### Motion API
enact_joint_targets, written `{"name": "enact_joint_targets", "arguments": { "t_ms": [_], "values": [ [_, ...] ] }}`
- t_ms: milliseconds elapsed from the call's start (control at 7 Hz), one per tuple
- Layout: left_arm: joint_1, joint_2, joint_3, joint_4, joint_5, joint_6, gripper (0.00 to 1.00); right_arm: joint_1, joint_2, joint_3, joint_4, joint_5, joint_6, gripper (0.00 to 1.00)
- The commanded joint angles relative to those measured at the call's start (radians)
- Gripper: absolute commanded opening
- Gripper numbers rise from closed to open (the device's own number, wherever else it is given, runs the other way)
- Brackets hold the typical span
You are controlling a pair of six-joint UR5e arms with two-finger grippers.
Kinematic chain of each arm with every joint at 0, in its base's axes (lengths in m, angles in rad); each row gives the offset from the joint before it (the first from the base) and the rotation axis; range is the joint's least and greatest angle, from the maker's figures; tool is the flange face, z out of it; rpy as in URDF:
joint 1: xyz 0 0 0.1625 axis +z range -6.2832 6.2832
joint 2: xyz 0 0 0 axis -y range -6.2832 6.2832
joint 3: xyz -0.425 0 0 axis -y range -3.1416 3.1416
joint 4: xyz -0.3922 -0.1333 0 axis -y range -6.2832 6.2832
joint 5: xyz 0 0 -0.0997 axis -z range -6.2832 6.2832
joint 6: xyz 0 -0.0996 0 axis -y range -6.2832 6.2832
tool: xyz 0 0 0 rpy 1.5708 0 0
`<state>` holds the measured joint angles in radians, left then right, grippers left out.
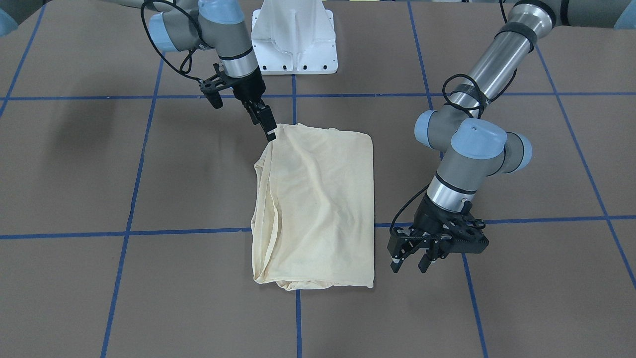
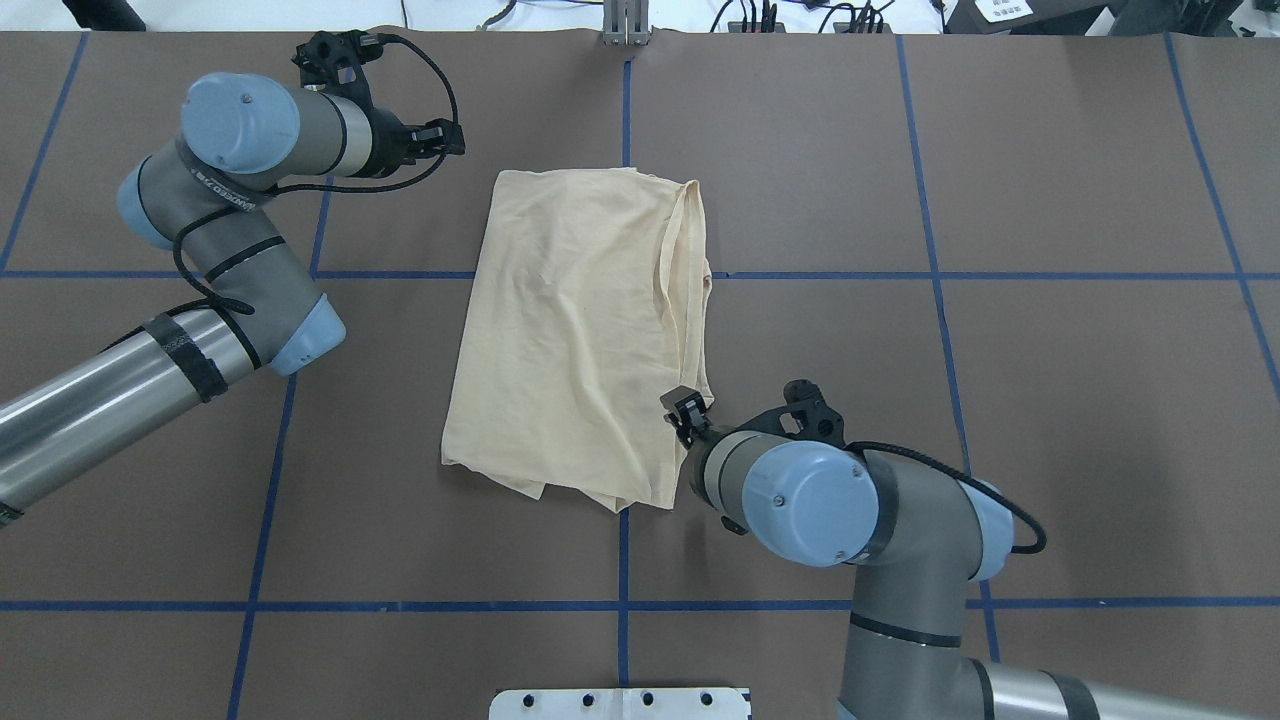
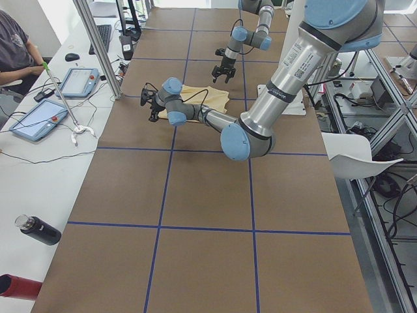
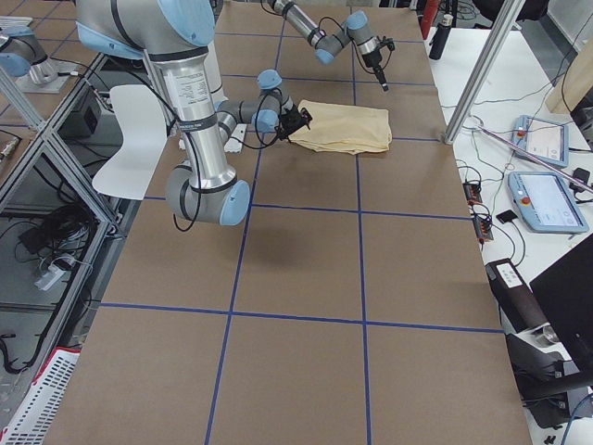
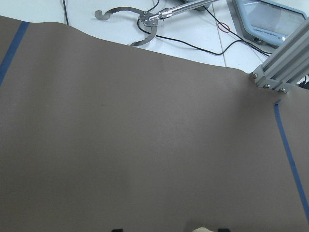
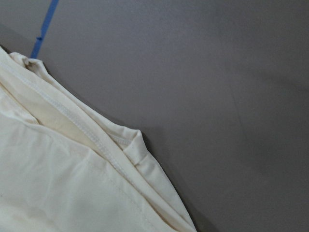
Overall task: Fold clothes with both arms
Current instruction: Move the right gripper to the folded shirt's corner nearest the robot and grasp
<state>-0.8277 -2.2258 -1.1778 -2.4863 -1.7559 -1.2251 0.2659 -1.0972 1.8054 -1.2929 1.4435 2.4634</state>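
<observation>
Work cell surroundings: table (image 2: 1050,400), side bench (image 3: 39,176) and frame.

The table carries a matt brown covering divided into large rectangles by blue tape lines (image 2: 940,275). Lighting is even, and shadows on the covering are soft. A white side bench runs along the table's far edge, with an aluminium post (image 3: 98,49) standing at the joint between them. The bench holds two tablet-style pendants (image 3: 36,120), a keyboard (image 3: 104,36), a long grabber tool (image 3: 62,98), loose cables, a black bottle (image 3: 39,230) and a red cylinder (image 3: 16,287). A person (image 3: 16,52) sits at the bench. On the opposite side, a white chair (image 3: 361,156) stands on a dark floor among aluminium framing and cables, near a white slatted basket (image 4: 42,403).
</observation>
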Motion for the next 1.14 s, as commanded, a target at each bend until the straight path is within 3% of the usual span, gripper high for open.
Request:
{"name": "enact_joint_targets", "arguments": {
  "t_ms": [0, 571, 714, 857, 1000],
  "values": [
    [0.001, 0.011, -0.028, 0.004, -0.005, -0.007, 0.72, -0.030, 0.089, -0.099, -0.042, -0.055, 0.061, 0.95],
    [-0.001, 0.012, -0.039, 0.004, -0.004, -0.011, 0.72, -0.020, 0.105, -0.145, -0.042, -0.081, 0.063, 0.84],
    [-0.001, 0.012, -0.039, 0.004, -0.004, -0.011, 0.72, -0.019, 0.120, -0.161, -0.042, -0.081, 0.063, 0.63],
    [-0.001, 0.015, -0.040, 0.004, -0.004, -0.013, 0.72, -0.019, 0.120, -0.161, -0.042, -0.081, 0.071, 0.03],
    [-0.001, 0.020, -0.040, 0.003, -0.004, -0.013, 0.72, -0.019, 0.120, -0.159, -0.039, -0.080, 0.062, 0.00]
  ]
}}
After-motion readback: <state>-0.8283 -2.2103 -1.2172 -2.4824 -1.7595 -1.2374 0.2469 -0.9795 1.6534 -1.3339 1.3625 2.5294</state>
